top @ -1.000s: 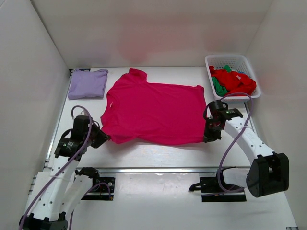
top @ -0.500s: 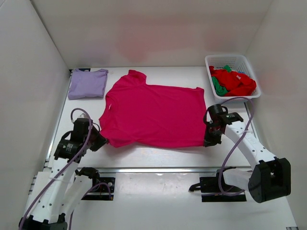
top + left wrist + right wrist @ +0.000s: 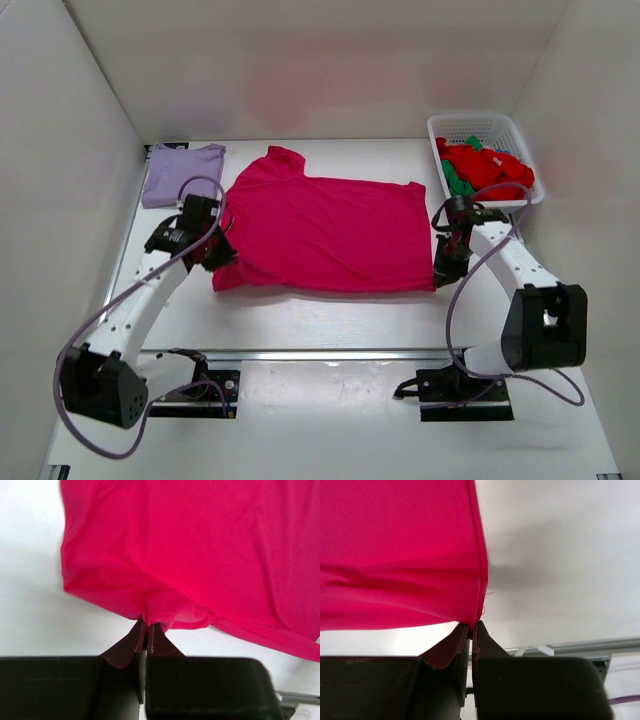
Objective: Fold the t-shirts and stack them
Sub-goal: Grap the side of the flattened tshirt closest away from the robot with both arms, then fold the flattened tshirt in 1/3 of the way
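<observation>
Left pincer (image 3: 145, 624) clamped on magenta shirt (image 3: 330, 230) sleeve edge; right pincer (image 3: 471, 626) nips hem corner.

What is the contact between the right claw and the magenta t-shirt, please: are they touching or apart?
Touching. The right wrist view shows the right claw shut on the corner of the magenta t-shirt, with the hem pinched and no gap.
</observation>
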### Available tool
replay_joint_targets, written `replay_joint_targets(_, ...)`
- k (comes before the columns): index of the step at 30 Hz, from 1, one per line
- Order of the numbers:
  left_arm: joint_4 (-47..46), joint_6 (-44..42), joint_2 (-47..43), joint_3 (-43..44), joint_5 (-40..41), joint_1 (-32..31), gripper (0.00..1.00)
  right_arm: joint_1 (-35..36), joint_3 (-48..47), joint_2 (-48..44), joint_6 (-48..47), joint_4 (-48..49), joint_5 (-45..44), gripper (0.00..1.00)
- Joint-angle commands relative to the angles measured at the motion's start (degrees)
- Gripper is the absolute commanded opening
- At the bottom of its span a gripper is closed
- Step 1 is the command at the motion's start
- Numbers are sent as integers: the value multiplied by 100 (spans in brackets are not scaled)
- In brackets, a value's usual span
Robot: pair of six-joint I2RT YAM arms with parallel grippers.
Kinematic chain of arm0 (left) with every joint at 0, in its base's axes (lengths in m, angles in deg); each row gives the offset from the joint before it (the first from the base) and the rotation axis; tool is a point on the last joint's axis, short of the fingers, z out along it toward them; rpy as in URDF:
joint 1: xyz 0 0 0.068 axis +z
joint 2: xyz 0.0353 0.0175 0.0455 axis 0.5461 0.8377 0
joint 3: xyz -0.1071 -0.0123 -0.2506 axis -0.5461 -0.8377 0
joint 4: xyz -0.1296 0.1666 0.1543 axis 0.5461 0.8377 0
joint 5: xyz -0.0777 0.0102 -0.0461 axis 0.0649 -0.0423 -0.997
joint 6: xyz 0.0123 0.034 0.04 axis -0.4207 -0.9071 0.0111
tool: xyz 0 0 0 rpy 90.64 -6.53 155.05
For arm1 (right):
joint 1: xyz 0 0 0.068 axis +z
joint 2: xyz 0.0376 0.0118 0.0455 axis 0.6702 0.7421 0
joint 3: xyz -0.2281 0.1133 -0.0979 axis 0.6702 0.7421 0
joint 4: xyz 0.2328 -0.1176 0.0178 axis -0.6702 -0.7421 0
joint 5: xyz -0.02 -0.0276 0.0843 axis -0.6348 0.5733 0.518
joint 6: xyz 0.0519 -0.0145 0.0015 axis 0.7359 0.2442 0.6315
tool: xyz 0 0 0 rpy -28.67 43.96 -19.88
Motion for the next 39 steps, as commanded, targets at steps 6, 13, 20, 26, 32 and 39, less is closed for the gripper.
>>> replay_joint_targets(6,-529,-543,1194,1311,227,53,0,-106,-1172,1024,-378,191,-73,0)
replay_joint_targets(13,-688,-684,1705,1733,113,412,0,8,-1560,1579,-431,243,-20,0)
replay_joint_targets(20,-767,-807,2091,2277,52,589,0,-1,-1841,1851,-476,253,32,0)
replay_joint_targets(26,-863,-904,2416,2585,-10,659,0,-80,-2043,2036,-563,279,6,0)
replay_joint_targets(32,-889,-992,2908,2762,-28,633,0,-115,-2157,2255,-616,401,-90,0)
replay_joint_targets(39,-995,-975,3401,3008,87,597,0,-185,-2473,2580,-677,463,-82,0)
